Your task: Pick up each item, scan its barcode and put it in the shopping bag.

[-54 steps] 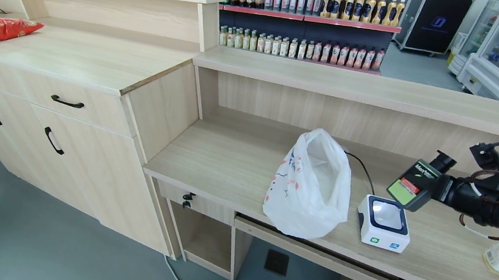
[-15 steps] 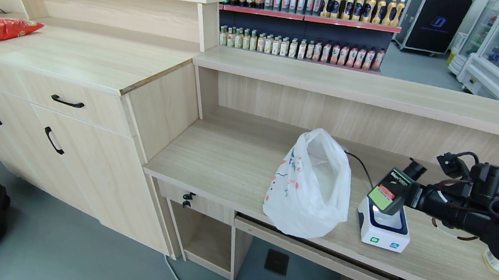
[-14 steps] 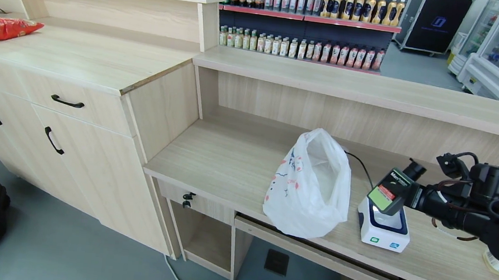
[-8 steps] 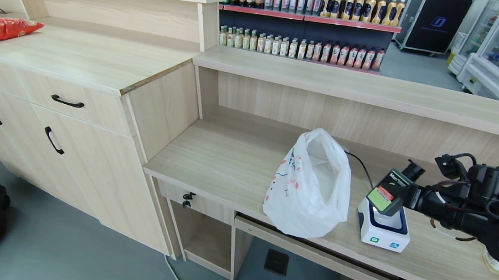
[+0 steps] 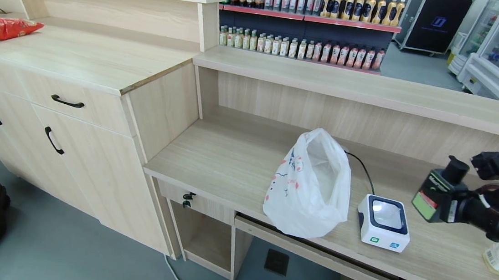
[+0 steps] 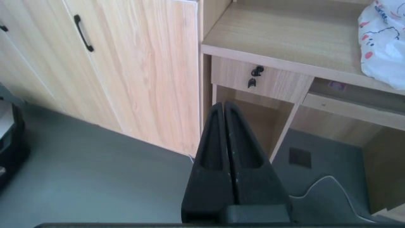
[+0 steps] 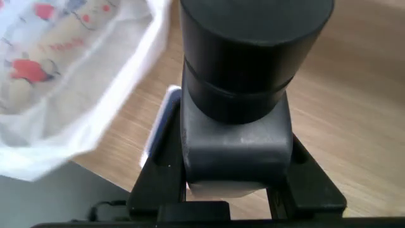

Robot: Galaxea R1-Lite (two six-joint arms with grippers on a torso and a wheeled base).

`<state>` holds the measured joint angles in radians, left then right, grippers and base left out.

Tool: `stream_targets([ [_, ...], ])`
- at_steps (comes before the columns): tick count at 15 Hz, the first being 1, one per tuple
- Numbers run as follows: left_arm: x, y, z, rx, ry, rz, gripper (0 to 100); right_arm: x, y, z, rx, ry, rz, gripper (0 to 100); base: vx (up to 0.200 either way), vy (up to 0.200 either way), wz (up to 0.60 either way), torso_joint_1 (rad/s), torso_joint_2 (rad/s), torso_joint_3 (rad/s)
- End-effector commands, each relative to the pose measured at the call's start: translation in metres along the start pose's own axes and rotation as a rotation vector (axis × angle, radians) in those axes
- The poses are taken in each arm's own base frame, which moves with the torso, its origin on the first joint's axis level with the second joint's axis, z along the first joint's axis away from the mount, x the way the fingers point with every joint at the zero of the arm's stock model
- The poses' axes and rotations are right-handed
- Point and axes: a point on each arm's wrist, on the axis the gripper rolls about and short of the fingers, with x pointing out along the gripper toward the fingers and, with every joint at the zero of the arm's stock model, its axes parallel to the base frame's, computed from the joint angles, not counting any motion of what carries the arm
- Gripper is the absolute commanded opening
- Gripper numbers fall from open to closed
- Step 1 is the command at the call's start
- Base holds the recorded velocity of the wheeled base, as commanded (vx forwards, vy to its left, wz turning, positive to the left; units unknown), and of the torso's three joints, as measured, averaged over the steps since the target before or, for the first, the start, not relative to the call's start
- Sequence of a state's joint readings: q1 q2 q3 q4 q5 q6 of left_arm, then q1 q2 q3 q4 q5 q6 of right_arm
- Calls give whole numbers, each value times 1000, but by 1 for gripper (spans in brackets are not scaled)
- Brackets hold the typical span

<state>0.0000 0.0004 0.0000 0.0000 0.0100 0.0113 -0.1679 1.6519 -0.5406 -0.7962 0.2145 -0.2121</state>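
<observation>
Wooden counter (image 5: 229,156), black bottle (image 5: 437,194), green label (image 5: 421,206)

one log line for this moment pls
right gripper: shut on black-capped bottle, raised right of scanner | left gripper: shut, low beside desk | shopping bag: open, left of scanner

Counter (image 5: 228,165) matt pale wood; shopping bag (image 5: 308,196) thin glossy plastic.

I can make out no legible wording from here. The dark bottle (image 5: 436,199) on the right carries a green and red label, its print too small for me. The scanner (image 5: 383,224) has two small square marks, green and blue, on its near face. A blue emblem sits on the black panel (image 5: 434,23) at the far right.
</observation>
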Motion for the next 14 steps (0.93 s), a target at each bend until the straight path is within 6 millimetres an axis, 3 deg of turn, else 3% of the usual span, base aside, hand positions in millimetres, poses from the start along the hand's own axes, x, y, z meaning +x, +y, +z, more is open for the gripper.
stream_targets([
  [1,0,0,0,1,0,1,0,-80,-8,16,-153,-28,-198,0,0,0,0,0,0,0],
  [3,0,0,0,1,0,1,0,-92,-10,18,-160,-44,-236,0,0,0,0,0,0,0],
  [5,0,0,0,-1,0,1,0,-91,-12,21,-174,-74,-250,0,0,0,300,-1,1,1],
  [8,0,0,0,1,0,1,0,-73,-15,35,-199,-196,-262,0,0,0,600,2,1,1],
  [10,0,0,0,1,0,1,0,-47,-16,37,-92,-210,-188,0,0,0,300,1,-1,1],
  [12,0,0,0,-1,0,1,0,8,-16,40,61,-188,-98,0,0,0,0,0,0,0],
  [14,0,0,0,-1,0,1,0,55,-14,41,74,-175,-58,0,0,0,0,0,0,0],
])
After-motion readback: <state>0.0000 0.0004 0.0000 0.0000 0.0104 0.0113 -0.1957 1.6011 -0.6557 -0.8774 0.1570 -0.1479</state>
